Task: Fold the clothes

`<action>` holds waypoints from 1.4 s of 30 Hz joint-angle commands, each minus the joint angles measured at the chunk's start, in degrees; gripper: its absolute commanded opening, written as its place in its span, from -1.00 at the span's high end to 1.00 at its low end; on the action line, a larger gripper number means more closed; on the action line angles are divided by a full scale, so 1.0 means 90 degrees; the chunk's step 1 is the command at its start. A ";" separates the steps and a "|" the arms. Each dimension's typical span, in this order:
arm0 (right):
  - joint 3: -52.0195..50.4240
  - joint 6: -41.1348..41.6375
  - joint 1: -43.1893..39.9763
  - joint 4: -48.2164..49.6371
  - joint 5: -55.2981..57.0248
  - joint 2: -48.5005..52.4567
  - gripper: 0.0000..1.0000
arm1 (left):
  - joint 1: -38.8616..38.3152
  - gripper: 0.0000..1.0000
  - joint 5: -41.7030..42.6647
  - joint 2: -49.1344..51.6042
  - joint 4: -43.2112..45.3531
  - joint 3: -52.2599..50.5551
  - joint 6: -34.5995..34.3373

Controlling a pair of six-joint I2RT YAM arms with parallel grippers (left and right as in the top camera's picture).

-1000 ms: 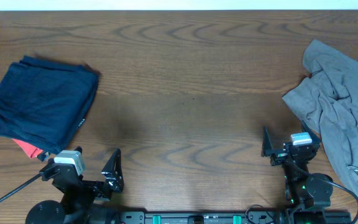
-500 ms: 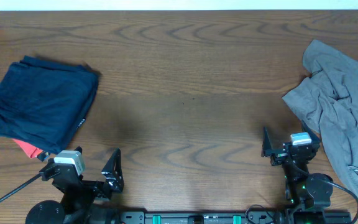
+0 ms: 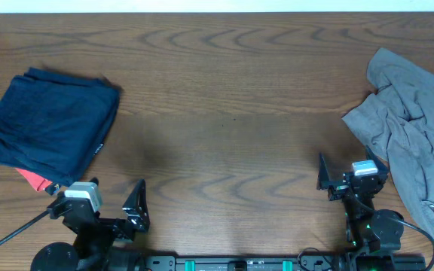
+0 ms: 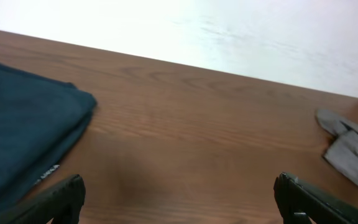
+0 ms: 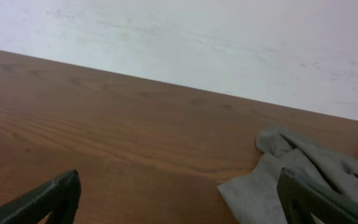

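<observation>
Well, the blue clothes (image 3: 47, 128) lie folded at the left, so they look done. The grey garment (image 3: 417, 143) sits crumpled at the right, waiting. Left gripper (image 4: 179, 202) and right gripper (image 5: 179, 199) gape wide, empty

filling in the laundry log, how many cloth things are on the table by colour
navy folded stack: 1 (layers inside cannot be counted)
grey crumpled garment: 1
red piece peeking from under the navy stack: 1
total: 3
</observation>
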 commanded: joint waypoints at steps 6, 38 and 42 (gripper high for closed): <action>-0.0007 -0.0063 0.0051 -0.0027 -0.0029 -0.0012 -0.99 | 0.0624 -0.96 -0.0075 -0.0146 0.0005 -0.0019 0.0109; -0.0007 -0.0063 0.0051 -0.0027 -0.0029 -0.0012 -0.99 | 0.1073 -0.96 -0.0821 -0.1054 0.5102 -0.5005 0.0325; -0.0007 -0.0063 0.0051 -0.0027 -0.0029 -0.0012 -0.98 | 0.1073 -0.96 -0.0692 -0.1054 0.4852 -0.5005 0.0325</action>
